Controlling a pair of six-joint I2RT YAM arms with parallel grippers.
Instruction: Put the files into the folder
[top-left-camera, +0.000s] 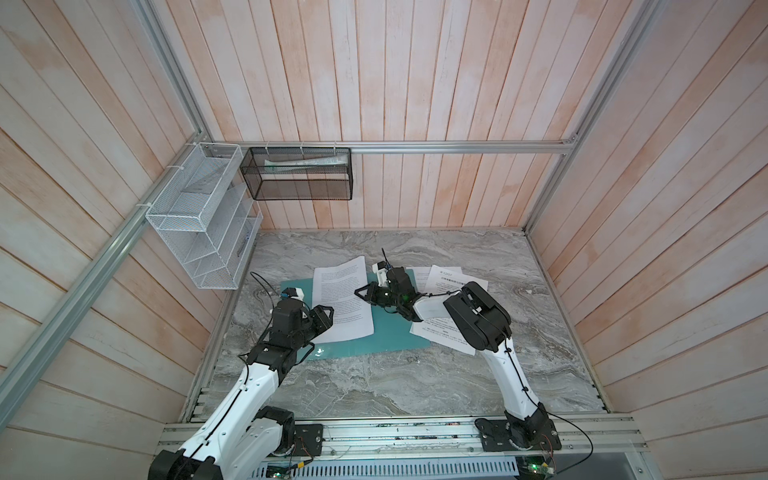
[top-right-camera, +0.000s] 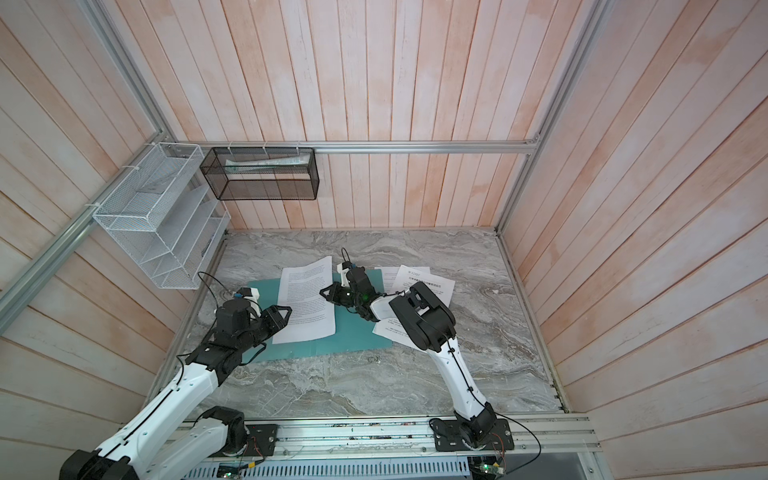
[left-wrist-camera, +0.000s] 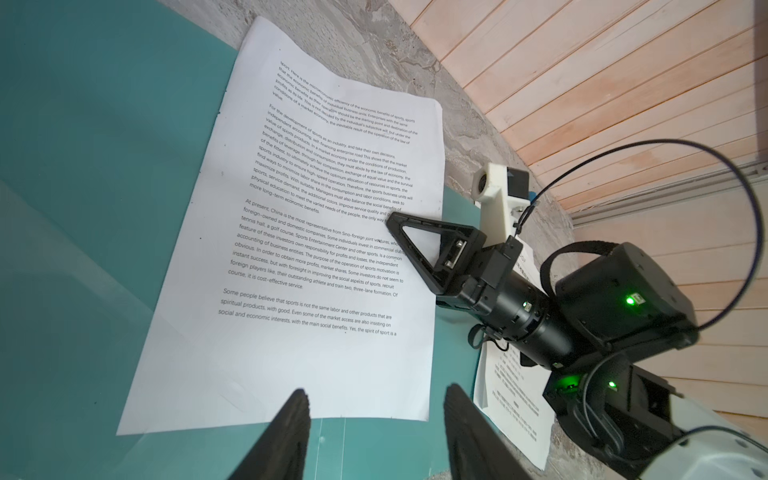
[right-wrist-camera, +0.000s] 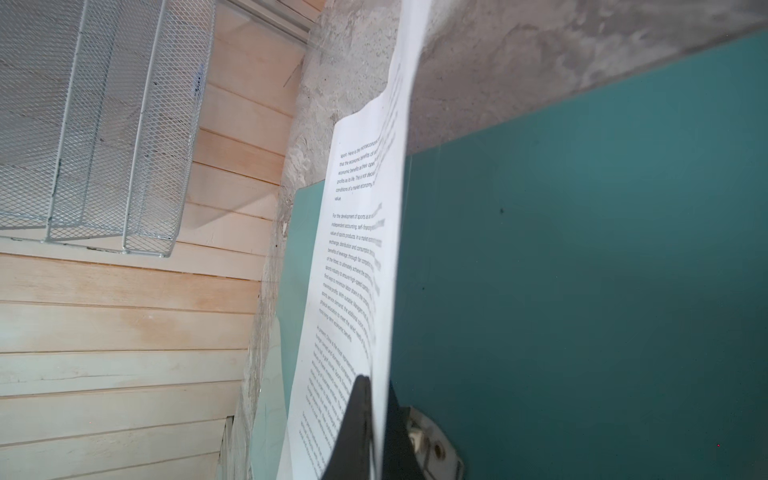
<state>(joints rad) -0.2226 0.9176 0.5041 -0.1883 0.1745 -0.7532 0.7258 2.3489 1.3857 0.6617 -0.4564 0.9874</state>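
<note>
The teal folder lies open and flat on the marble table. One of the files, a white printed sheet, rests on its left half, with the far end past the folder's edge. My right gripper is shut on this sheet's right edge, lifting it slightly beside the folder's metal clip. My left gripper is open over the sheet's near left corner, nothing between its fingers. More files lie to the right, partly under the right arm.
A white wire-mesh rack hangs on the left wall. A black mesh basket with rolled paper hangs on the back rail. Wooden walls close in three sides. The arms' bases sit on the aluminium rail in front.
</note>
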